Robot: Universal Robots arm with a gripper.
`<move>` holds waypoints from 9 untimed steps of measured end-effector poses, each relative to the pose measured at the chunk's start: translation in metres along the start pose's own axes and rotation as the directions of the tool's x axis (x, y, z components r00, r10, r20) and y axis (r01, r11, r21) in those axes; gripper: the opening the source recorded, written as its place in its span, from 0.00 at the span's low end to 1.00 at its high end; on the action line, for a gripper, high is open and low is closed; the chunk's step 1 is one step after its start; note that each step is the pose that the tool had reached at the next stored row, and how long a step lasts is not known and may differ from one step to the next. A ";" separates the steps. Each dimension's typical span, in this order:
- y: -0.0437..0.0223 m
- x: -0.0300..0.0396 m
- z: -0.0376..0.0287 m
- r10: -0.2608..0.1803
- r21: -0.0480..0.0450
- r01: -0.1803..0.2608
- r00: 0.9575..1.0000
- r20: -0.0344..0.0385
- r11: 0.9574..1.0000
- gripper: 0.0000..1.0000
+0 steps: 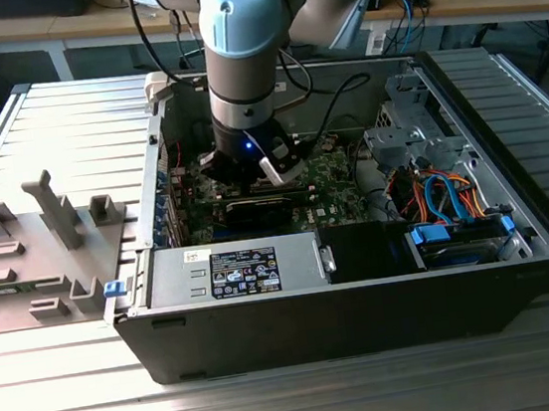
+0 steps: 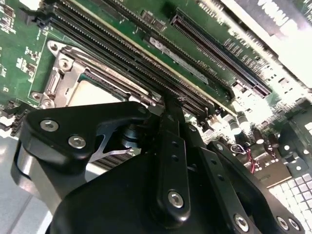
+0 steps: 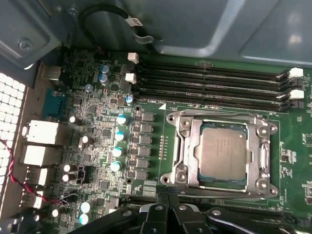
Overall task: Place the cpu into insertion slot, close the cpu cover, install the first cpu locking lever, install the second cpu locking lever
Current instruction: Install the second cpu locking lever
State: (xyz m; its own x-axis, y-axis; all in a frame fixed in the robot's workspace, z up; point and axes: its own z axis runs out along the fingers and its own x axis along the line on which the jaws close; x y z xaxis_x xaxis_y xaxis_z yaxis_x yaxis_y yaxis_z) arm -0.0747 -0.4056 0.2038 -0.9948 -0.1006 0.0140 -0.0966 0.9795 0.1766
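I have the arm down inside the open computer case (image 1: pixel 366 295), which lies on its side on the ribbed metal worktop (image 1: pixel 44 123). In the exterior view the gripper (image 1: pixel 251 173) hangs just above the green board (image 1: pixel 336 173), close to a long black card (image 1: pixel 265 207).

In the first wrist view the cpu (image 3: pixel 223 152) sits flat in the slot (image 3: pixel 187 183), its dull silver top showing through the square cut-out of the cover (image 3: pixel 265 158). The cover lies down over the chip, framing it on all 4 sides. I cannot tell from here whether either locking lever is latched. Just beside the slot run 4 long dark memory slots (image 3: pixel 209 83), with white clips at their ends. The gripper's black links (image 3: pixel 165 219) show near the slot, apart from the cover.

In the second wrist view the gripper (image 2: pixel 165 105) points at the board right beside the slot (image 2: pixel 58 73). Its black fingers (image 2: pixel 170 126) seem drawn close together with nothing between them that I can see, but their tips are partly hidden by the linkage, so I cannot tell for sure how wide they stand. The cpu (image 2: pixel 92 92) shows as a pale patch, partly hidden behind a black finger link, and the memory slots (image 2: pixel 112 46) run past it.

On the worktop at the exterior view's left lies a grey fixture (image 1: pixel 43 239) with upright pegs, close beside the case.
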 end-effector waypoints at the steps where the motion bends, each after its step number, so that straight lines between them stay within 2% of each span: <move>1: 0.0015 0.0002 0.0009 -0.001 0.000 0.001 1.000 0.000 1.000 0.11; 7: 0.0119 -0.0002 0.0057 -0.005 -0.002 0.005 1.000 -0.001 1.000 0.11; 9: 0.0124 -0.0003 0.0065 -0.007 -0.005 0.007 1.000 -0.001 1.000 0.11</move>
State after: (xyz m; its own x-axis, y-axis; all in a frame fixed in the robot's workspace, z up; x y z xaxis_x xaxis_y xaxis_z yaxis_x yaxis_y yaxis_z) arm -0.0758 -0.3922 0.1996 -0.9941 -0.1074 0.0135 -0.1032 0.9780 0.1813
